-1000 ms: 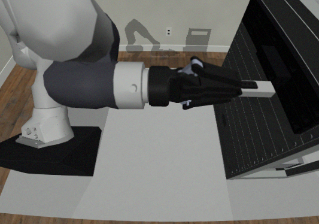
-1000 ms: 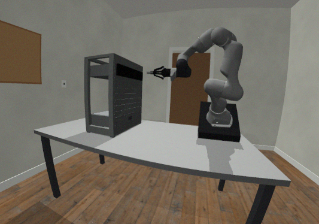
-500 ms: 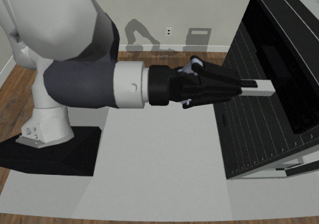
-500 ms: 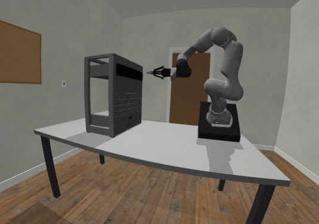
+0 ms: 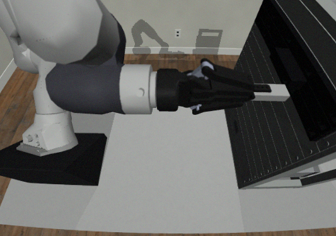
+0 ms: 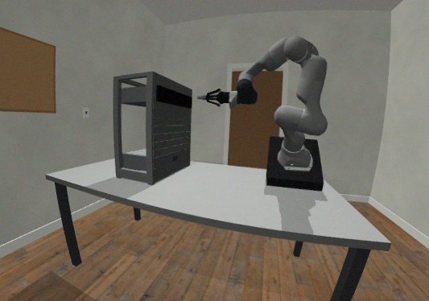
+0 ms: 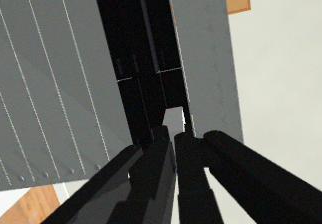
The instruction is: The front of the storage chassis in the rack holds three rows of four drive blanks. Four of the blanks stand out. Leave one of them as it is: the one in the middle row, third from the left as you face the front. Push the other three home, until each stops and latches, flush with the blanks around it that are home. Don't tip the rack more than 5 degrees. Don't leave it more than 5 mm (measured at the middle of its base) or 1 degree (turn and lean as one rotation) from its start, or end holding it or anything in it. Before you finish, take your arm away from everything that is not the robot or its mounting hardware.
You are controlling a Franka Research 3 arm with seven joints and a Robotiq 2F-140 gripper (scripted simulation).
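On the desk, the hand is held closed on a light block, seemingly just off the rack.

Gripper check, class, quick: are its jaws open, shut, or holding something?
Gripper: jaws holding a light block, pointed at the rack front.

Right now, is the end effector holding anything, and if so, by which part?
A light block is held between the fingertips. The end effector is closed with its fingers on the block, pointing at the dark chassis front in the rack, gripping no blank.
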